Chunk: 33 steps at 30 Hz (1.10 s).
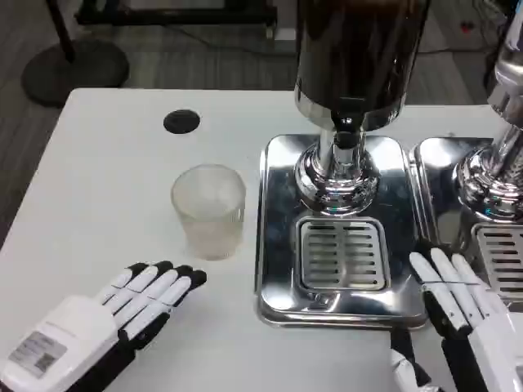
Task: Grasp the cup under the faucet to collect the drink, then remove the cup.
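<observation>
Cup stood beside the dispenser, both hands empty.

At lower left of the frame the left hand lay flat, fingers apart and pointing toward the clear plastic cup, near it but not touching; at lower right the right hand rested with fingers spread at the drip tray edge, holding nothing. The cup stood upright at centre left, outside the tray, not under the faucet farther up. Being light, it could likely tip or skid if fingertips nudged it before closing, or catch on the tray's raised rim when moved across.
</observation>
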Available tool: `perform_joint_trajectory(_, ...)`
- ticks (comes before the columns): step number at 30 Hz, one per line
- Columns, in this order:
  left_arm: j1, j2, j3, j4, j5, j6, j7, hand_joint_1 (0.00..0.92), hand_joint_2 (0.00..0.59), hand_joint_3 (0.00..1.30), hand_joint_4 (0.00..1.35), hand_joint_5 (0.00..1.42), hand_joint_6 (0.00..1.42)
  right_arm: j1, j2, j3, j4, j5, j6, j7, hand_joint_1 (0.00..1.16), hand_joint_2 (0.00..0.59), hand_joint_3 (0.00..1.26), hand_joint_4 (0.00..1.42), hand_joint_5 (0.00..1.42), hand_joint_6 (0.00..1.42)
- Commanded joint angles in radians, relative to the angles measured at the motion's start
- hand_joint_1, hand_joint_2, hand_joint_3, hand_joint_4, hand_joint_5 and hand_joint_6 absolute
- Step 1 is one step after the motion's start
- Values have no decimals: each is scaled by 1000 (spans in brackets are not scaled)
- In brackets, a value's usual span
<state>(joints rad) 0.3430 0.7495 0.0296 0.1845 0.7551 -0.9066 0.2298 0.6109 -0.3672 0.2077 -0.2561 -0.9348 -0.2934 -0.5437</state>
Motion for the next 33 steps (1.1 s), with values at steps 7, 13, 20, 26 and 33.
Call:
perform_joint_trajectory(7,-1,4,4,-3,-16,7,10,0,132,0,0,0,6,8,-4,-5,-9,8,-15,-1,393,526,115,53,50,163)
perform_joint_trajectory(13,-8,-2,0,7,-20,15,9,0,132,0,0,0,6,0,-2,-6,-4,15,-17,0,393,526,116,53,50,163)
perform_joint_trajectory(20,-42,-15,-7,63,-85,7,-2,0,118,0,0,0,14,-17,6,-4,-5,21,-13,4,392,526,123,54,50,163)
perform_joint_trajectory(26,-81,-30,-20,118,-196,23,-54,0,109,0,0,0,76,-16,22,3,-10,25,-5,16,392,526,133,60,50,163)
perform_joint_trajectory(33,-163,-64,-14,153,-300,121,-139,0,86,0,0,6,90,-17,44,10,-7,23,-11,15,391,526,147,84,70,175)
